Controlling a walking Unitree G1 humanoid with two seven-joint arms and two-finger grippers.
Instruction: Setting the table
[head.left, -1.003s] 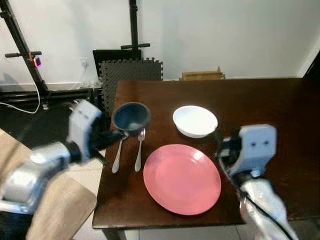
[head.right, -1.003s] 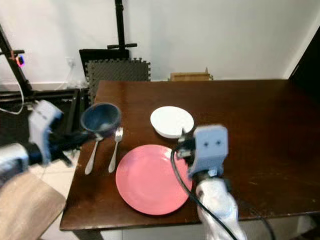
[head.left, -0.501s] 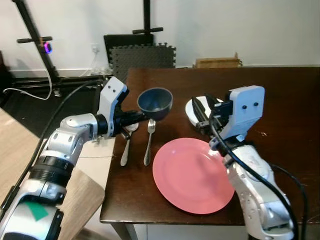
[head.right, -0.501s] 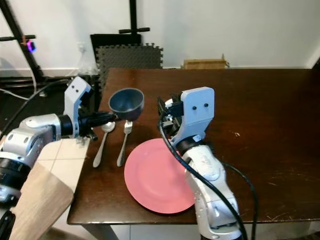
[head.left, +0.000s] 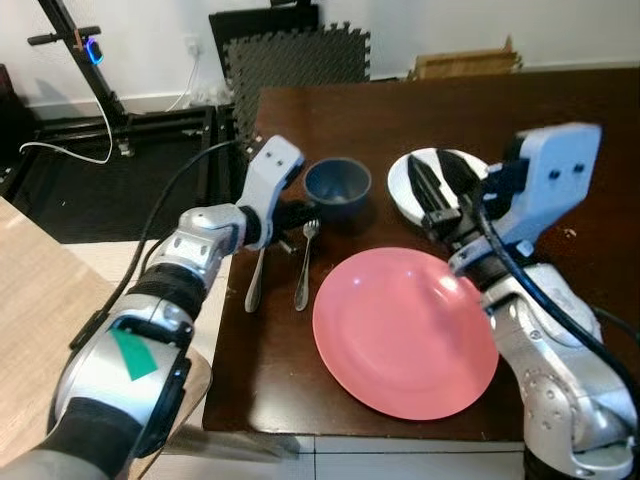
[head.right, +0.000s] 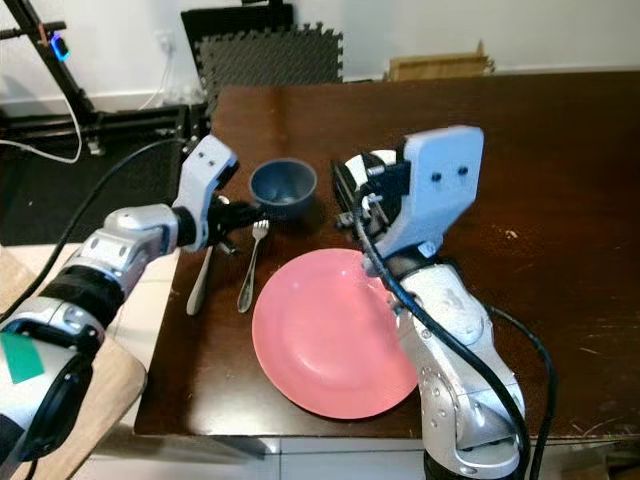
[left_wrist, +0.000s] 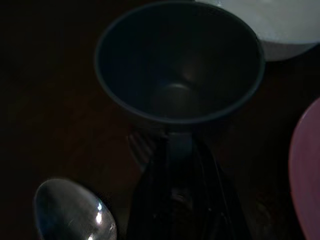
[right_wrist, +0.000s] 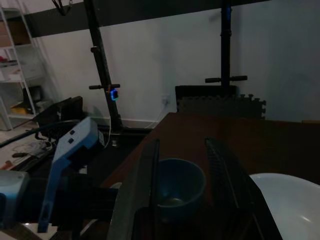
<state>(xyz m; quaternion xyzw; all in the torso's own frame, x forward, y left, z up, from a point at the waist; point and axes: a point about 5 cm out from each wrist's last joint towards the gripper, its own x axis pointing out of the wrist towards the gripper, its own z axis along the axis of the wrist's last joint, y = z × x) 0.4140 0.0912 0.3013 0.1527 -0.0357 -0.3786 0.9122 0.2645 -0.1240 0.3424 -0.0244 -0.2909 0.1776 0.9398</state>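
The blue bowl (head.left: 337, 184), lowered in the left gripper's (head.left: 296, 214) jaws, is above the table; right gripper (head.left: 440, 190) wide.

a home room is indicated by a dark wooden dining table (head.left: 400, 110), foam floor mats (head.left: 300, 55) and white walls (right_wrist: 165, 55).

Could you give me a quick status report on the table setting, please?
Left end effector shut on blue bowl. Right end effector open above white bowl. Pink plate, fork, spoon laid out.
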